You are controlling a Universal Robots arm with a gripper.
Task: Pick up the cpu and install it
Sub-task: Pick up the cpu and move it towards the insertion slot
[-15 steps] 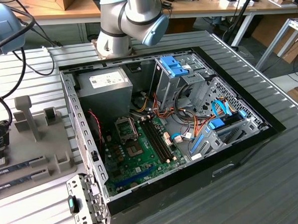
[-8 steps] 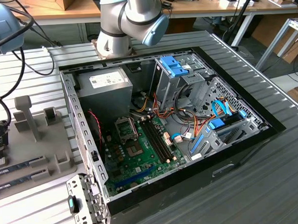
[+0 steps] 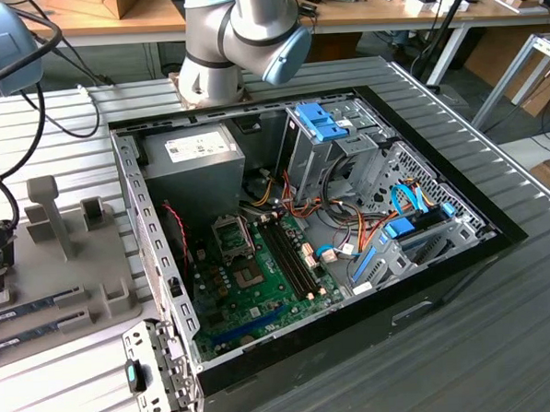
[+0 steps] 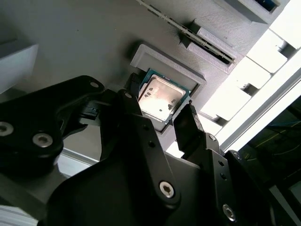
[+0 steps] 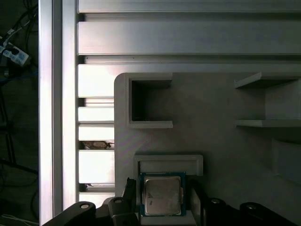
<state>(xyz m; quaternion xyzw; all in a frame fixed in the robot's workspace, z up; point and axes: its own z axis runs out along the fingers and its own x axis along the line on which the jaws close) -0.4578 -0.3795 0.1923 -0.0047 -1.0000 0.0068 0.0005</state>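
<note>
cpu (image 5: 162,195) sits between spread jaws

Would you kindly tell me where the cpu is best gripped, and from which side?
I'd take the cpu by two opposite green edges, coming straight down from above: it lies flat, metal top up, in the grey holder, and the fingers flank those edges.

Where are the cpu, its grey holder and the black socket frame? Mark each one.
cpu (image 5: 162,195), first wrist view, centre of its silver metal top.
grey holder (image 5: 211,108), first wrist view, bare flat surface.
black socket frame (image 3: 230,234), exterior view, the frame's middle.
</note>
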